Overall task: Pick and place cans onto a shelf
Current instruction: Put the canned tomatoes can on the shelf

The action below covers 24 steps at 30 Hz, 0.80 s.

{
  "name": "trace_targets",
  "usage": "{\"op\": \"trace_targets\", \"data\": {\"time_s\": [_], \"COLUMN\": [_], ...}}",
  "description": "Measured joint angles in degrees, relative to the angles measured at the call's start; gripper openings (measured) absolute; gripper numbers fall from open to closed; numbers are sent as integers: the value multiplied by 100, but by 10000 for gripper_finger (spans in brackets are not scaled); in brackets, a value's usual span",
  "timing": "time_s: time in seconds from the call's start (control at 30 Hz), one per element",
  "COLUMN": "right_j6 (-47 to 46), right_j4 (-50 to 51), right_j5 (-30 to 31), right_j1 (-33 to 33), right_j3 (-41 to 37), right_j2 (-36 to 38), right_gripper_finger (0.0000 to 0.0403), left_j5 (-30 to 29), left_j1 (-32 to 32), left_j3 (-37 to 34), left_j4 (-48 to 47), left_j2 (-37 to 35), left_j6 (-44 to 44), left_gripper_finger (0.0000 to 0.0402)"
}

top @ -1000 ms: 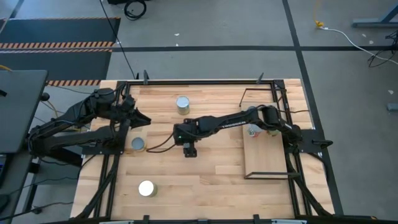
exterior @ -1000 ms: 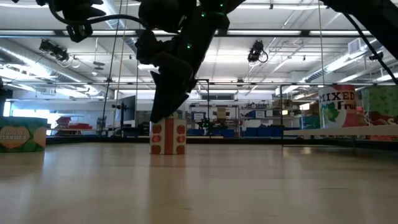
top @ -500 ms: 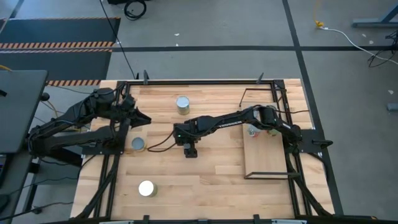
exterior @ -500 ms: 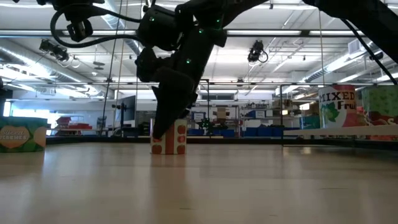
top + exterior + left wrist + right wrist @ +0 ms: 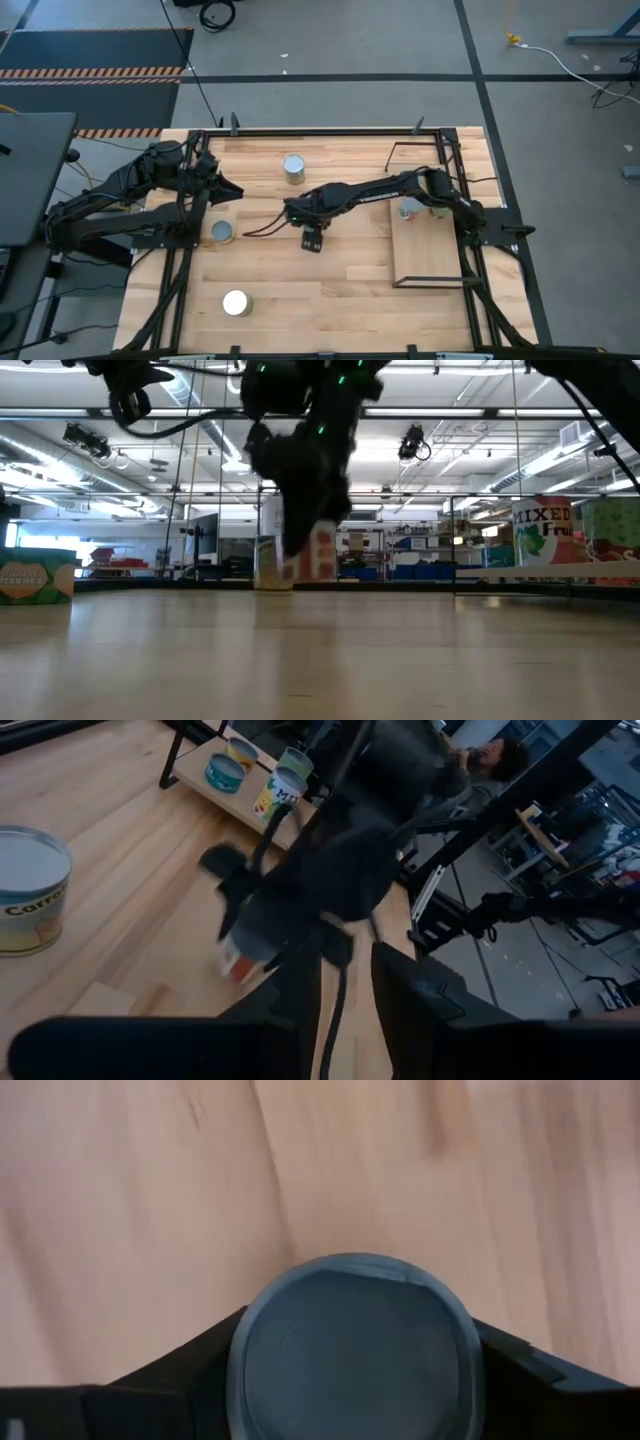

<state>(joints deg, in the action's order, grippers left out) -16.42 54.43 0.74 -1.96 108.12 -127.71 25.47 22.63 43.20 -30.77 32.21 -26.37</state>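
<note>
Right gripper (image 5: 314,241) is closed around a red-labelled can (image 5: 319,552) lifted off the middle of the table, four cans sit on the shelf (image 5: 430,262), three more cans wait, and the left gripper's (image 5: 226,190) fingers stand narrow and empty.

Three cans (image 5: 294,167) (image 5: 221,232) (image 5: 235,302) stand left on the table (image 5: 350,290), and four more cans sit on the shelf (image 5: 425,255) at right.
</note>
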Motion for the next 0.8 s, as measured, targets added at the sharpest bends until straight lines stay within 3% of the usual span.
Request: {"op": "trace_targets", "data": {"time_s": [0.3,0.47,0.57,0.8], "right_j6": [-3228,-5050,-5730,-6577], "right_j4": [1830,3056,3624,3532], "right_j5": [1103,1247,1262,1034], "right_j1": [-814,-1373,-1641,-1981], "right_j3": [0,0,-18,-996], "right_j2": [1044,1299,1319,1598], "right_gripper_finger": [283,286,290,286], "left_j5": [-2,-2,-1,0], "left_j1": [2,2,1,0], "left_j3": [0,0,0,0], "left_j4": [19,19,19,21], "left_j2": [0,0,0,0], "left_j6": [1,2,2,2], "left_gripper_finger": [98,98,98,98]}}
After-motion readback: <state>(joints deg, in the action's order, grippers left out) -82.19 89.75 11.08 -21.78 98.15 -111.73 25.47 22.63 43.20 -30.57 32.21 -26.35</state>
